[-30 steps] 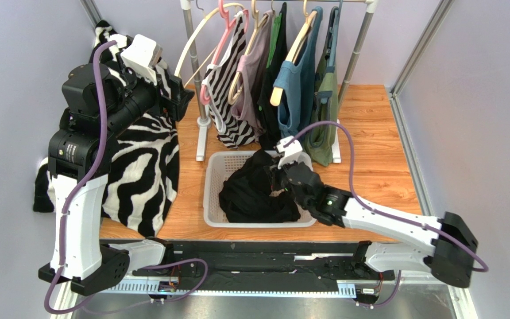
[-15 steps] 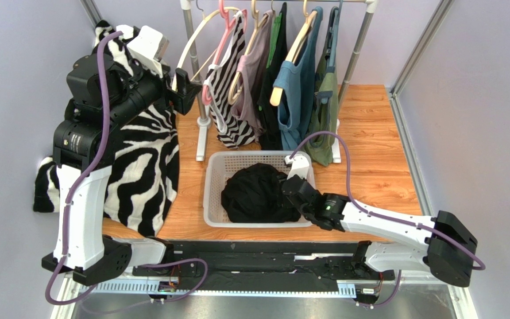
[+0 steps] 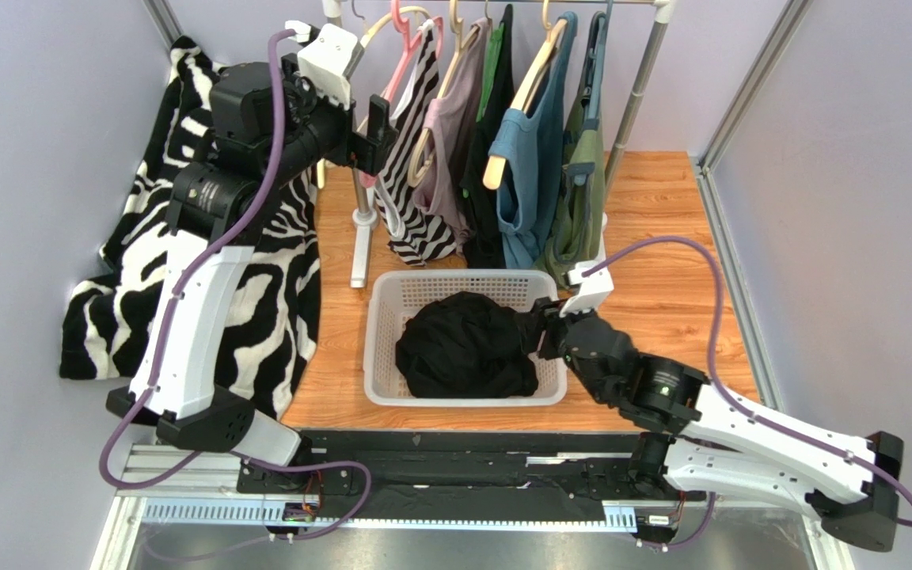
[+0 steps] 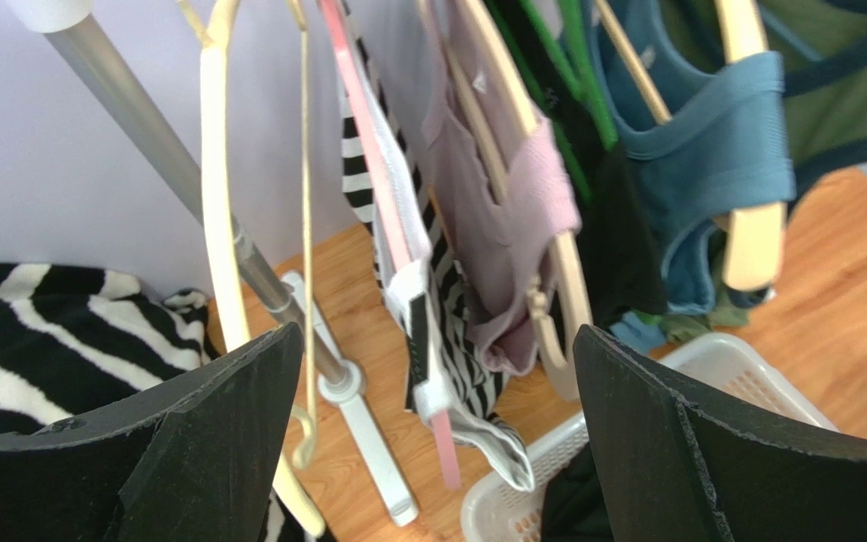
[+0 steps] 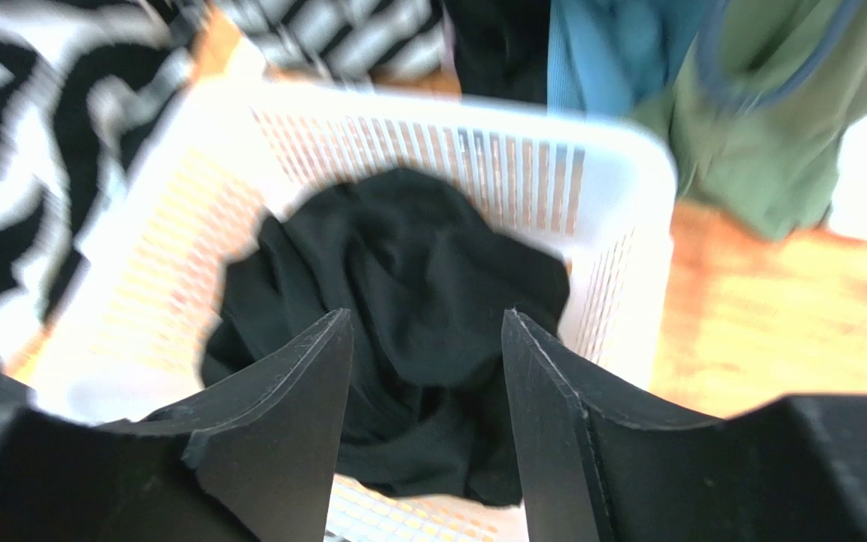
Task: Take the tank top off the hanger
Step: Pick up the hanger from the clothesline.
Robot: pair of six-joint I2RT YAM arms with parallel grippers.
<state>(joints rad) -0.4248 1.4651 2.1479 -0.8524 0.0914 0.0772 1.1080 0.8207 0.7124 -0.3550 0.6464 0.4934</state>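
Top, left-wrist and right-wrist views. The black, crumpled soft-fabric tank top (image 3: 463,347) lies heaped inside the white perforated plastic basket (image 3: 385,311), off any hanger and filling most of the basket floor. The right gripper (image 5: 425,328) hovers over the heap at the basket's right rim, its flat black fingers parted and holding nothing. The basket's far rim sits just under the hems of the garments on the metal clothes rack (image 4: 178,181). Bare orange wood-grain tabletop (image 3: 669,297) lies free to the right of basket and rack.

The left gripper (image 4: 432,339) is raised beside the rack's left post, spread wide and empty. It faces a bare, smooth cream hanger (image 4: 220,169) and a zebra-striped top on a pink hanger (image 3: 407,178), which hangs just beside it. Further along the rail, wooden hangers carry mauve, blue (image 3: 532,166) and green tops, packed closely. A zebra-patterned cloth (image 3: 247,297) drapes over the table's left edge.
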